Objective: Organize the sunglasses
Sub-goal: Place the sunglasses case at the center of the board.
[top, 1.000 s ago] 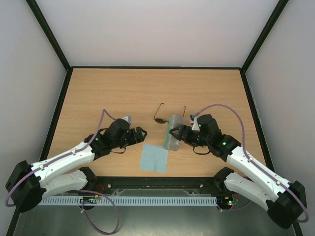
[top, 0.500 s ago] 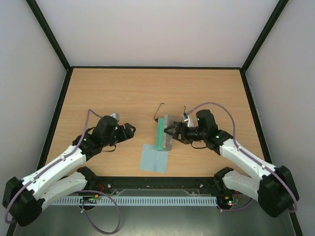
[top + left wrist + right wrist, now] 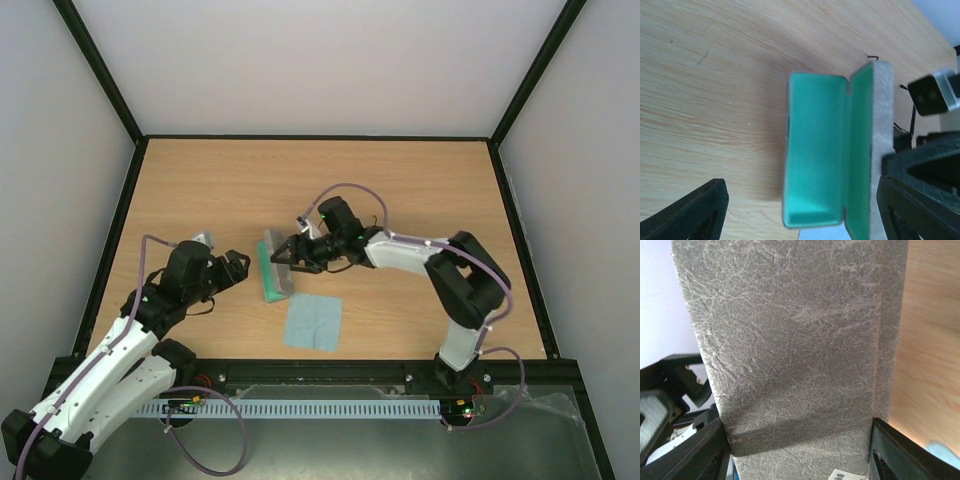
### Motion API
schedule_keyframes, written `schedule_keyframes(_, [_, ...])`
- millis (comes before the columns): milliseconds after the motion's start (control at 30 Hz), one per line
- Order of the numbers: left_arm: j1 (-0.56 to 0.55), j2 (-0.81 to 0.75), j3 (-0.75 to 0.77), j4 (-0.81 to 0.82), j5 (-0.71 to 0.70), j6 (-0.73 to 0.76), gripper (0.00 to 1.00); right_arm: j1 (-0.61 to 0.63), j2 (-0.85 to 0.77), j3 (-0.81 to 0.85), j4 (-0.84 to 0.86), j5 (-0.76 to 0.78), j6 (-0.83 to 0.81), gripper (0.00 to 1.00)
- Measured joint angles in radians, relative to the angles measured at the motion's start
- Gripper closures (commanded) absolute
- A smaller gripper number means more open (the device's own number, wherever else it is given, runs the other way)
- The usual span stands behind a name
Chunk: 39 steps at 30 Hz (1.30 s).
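The right arm [image 3: 400, 250] has swung across the wooden desk [image 3: 200, 190]. It has carried the grey rectangular case [image 3: 272, 268] from beyond the far-right corner of the light blue square cloth [image 3: 312, 322] to just beyond the cloth's far-left corner. The right arm's jaws are clamped across the case's grey textured shell, which fills the right wrist view. The case is open, and its empty green lining faces the left arm [image 3: 130, 335]. Whether its lower edge touches the desk I cannot tell. The left arm has drawn back, so the left arm's jaws now sit further left of the cloth than the case does, spread wide and holding nothing, aimed at the green interior. The thin dark wire-framed sunglasses [image 3: 873, 56] have not travelled with the case. In the top view the right arm lies over the spot beyond the cloth's far edge where they should be. The left wrist view shows two hooked temple ends and part of the dark frame past the case's far rim, partly hidden by the right arm's jaws. The case looks ready to receive them, but they are not yet packed. Fetching them will likely mean reaching behind the case or clearing the right arm first.
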State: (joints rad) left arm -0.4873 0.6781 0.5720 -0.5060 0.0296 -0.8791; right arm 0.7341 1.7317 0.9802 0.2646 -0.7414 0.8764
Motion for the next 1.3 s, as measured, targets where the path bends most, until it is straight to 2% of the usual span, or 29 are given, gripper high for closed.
schedule_keyframes(67, [0.007, -0.011, -0.002, -0.017, -0.002, 0.000, 0.16, 0.014, 0.071, 0.066, 0.003, -0.002, -0.009, 0.71])
schedule_keyframes(367, [0.018, -0.022, -0.002, -0.042, -0.006, 0.001, 0.16, 0.030, 0.261, 0.239, -0.038, -0.015, -0.070, 0.55])
schedule_keyframes(533, [0.018, -0.019, -0.002, -0.043, -0.008, 0.001, 0.16, 0.030, 0.291, 0.284, -0.082, -0.026, -0.110, 0.48])
schedule_keyframes(633, [0.018, -0.016, -0.002, -0.043, -0.008, 0.001, 0.16, 0.030, 0.306, 0.305, -0.103, -0.029, -0.134, 0.39])
schedule_keyframes(833, [0.018, -0.016, -0.002, -0.043, -0.008, 0.001, 0.16, 0.030, 0.312, 0.328, -0.151, -0.029, -0.177, 0.30])
schedule_keyframes(867, [0.018, -0.016, -0.002, -0.043, -0.008, 0.001, 0.16, 0.030, 0.312, 0.333, -0.159, -0.029, -0.181, 0.25])
schedule_keyframes(1033, [0.021, -0.016, -0.002, -0.043, -0.008, 0.001, 0.16, 0.030, 0.312, 0.352, -0.209, -0.012, -0.231, 0.21])
schedule_keyframes(1300, [0.021, -0.017, -0.002, -0.042, -0.007, 0.001, 0.16, 0.030, 0.312, 0.358, -0.278, 0.011, -0.284, 0.21])
